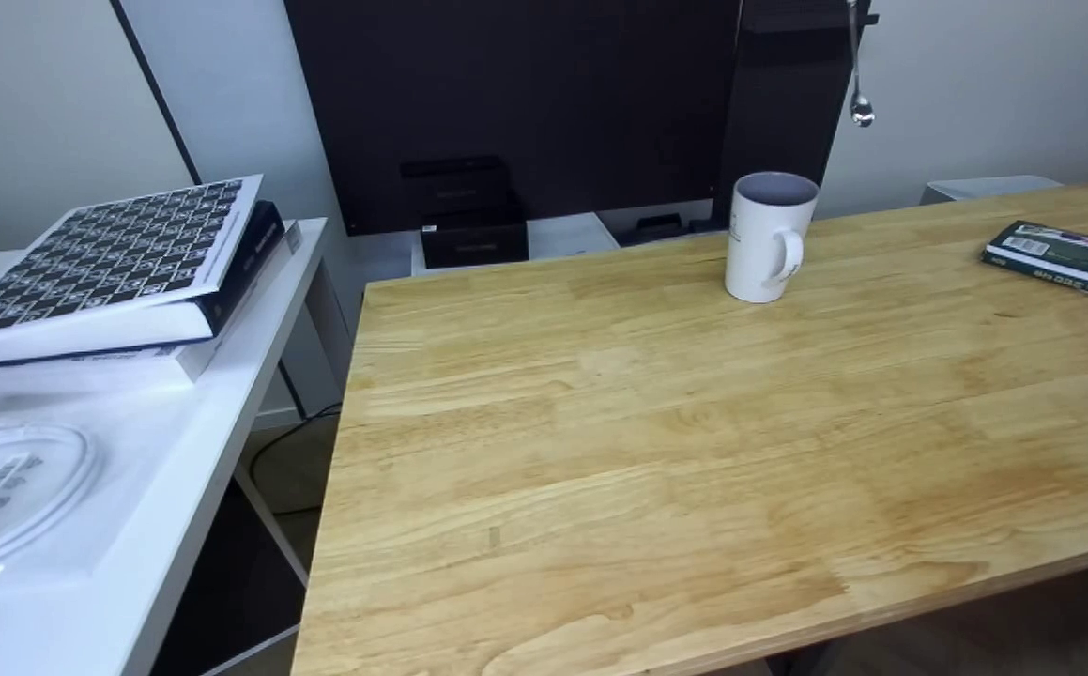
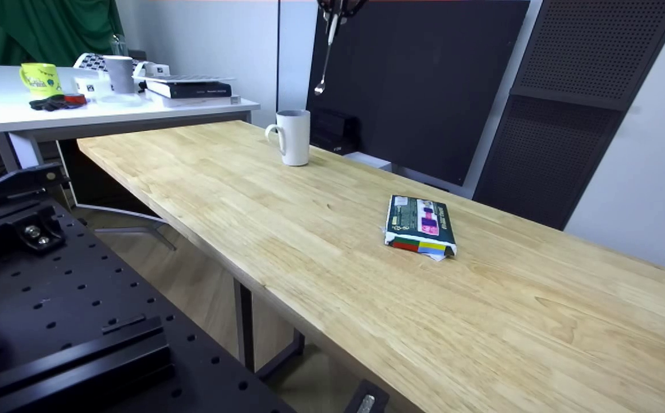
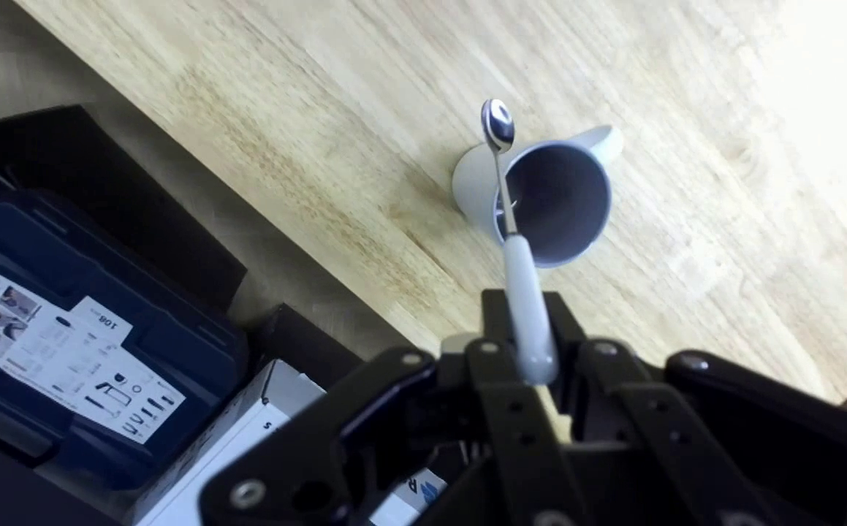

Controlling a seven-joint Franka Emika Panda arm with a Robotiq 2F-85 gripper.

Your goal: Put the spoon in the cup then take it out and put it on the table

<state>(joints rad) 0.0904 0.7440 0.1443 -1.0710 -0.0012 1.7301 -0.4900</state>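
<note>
Dangling mid-frame in the wrist view: spoon [image 3: 522, 276], white handle pinched by the gripper [image 3: 531, 318], jaws narrow on it. Should be light, stiff, slick; handle's the place to hold, though it may swivel. At left, navy case [image 3: 164, 321], sticker [image 3: 76, 365] says "108" upside down. In an exterior view, spoon hangs upper right, above and clear of the upright cup [image 1: 758, 249]; marks on its side unreadable. In an exterior view, spoon's top centre; green pack [image 2: 420, 221] right of centre on the table [image 2: 286, 223], lettering too small to read.
</note>
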